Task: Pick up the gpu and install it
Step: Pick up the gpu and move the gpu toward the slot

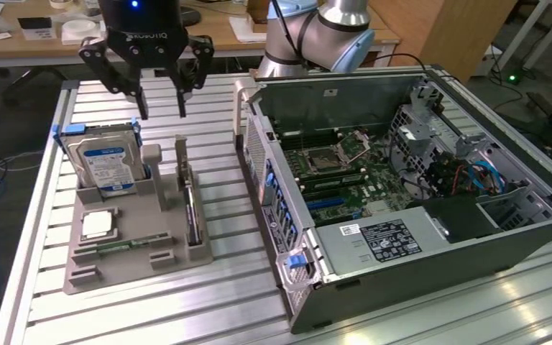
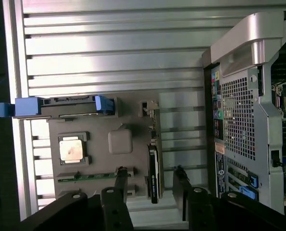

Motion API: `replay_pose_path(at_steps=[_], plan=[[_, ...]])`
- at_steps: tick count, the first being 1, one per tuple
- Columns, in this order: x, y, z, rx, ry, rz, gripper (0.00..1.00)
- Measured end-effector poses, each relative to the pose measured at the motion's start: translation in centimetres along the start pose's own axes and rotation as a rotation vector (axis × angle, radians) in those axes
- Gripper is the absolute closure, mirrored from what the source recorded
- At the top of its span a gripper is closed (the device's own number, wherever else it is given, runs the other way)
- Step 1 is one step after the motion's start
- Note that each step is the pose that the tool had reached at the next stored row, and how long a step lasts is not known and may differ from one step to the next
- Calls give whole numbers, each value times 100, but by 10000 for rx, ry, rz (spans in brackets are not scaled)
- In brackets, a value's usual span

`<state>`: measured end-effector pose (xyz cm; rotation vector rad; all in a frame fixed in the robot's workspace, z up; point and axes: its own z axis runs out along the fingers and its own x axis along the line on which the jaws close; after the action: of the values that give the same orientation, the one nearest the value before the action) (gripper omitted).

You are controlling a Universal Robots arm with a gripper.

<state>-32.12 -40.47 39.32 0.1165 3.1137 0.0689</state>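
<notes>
The gpu [image 1: 189, 195] is a thin dark card with a silver end bracket. It stands on edge in a slot on the exterior view's right side of a grey holder tray [image 1: 141, 215]. My gripper [image 1: 162, 113] hangs well above the far end of the tray, over the gap between the hard drive and the gpu, open with nothing between its fingers. In the wrist view the gpu [image 2: 153, 166] lies below the space between my two fingers [image 2: 121, 180]; the gripper [image 2: 151, 180] is clear of it.
The tray [image 2: 99, 125] also holds a blue-labelled hard drive [image 1: 103, 162], a processor chip [image 1: 98, 224] and a green memory stick [image 1: 123, 246]. An open computer case [image 1: 401, 187] with its motherboard [image 1: 343, 172] exposed lies to the exterior view's right on the slatted metal table [image 1: 218, 302].
</notes>
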Motion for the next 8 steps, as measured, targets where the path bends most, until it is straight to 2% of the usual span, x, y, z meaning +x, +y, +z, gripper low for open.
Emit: replay_pose_path(at_steps=[3,4,5,8], plan=[[0,0,0,0,0,-6,36],[0,0,1,0,0,-19,36],[1,0,5,-3,3,-80,29],[1,-2,21,-9,30,-436,29]])
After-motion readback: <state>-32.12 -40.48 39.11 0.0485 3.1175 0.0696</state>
